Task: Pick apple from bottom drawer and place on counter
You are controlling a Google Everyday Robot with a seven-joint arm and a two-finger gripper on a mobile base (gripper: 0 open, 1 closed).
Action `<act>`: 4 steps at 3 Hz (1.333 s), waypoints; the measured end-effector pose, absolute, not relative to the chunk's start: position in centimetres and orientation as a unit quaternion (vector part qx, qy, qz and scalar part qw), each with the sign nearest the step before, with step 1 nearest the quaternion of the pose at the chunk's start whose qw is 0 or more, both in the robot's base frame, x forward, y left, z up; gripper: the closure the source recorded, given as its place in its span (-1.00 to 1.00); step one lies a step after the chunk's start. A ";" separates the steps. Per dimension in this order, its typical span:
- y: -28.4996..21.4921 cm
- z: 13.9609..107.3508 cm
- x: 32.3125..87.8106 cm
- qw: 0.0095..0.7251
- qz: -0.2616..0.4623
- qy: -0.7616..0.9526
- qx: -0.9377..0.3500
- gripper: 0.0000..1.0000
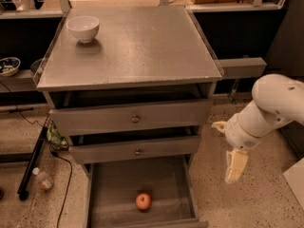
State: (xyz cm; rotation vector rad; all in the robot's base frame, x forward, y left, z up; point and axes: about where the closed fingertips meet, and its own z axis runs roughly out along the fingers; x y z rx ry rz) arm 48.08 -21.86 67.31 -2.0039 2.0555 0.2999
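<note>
With its jaws wide open, the cream gripper (pixel 236 166) hangs at lower right, well apart from the small red-orange apple (pixel 143 201) on the open grey metal bottom drawer (pixel 114 184) floor, bottom centre; the flat grey metallic table (pixel 142 46) carries a white bowl (pixel 83 28) at upper left.

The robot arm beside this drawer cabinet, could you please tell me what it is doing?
The robot is going for the apple, which lies untouched on the floor of the open bottom drawer, near its front. The gripper hangs pointing down off the cabinet's right side, outside the drawer and well apart from the apple. Nothing has been picked up yet. On the counter, where the apple should go, a white bowl stands at the back left corner.
</note>
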 end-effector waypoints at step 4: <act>-18.1 56.3 50.8 0.123 0.145 0.705 -0.683 -1.00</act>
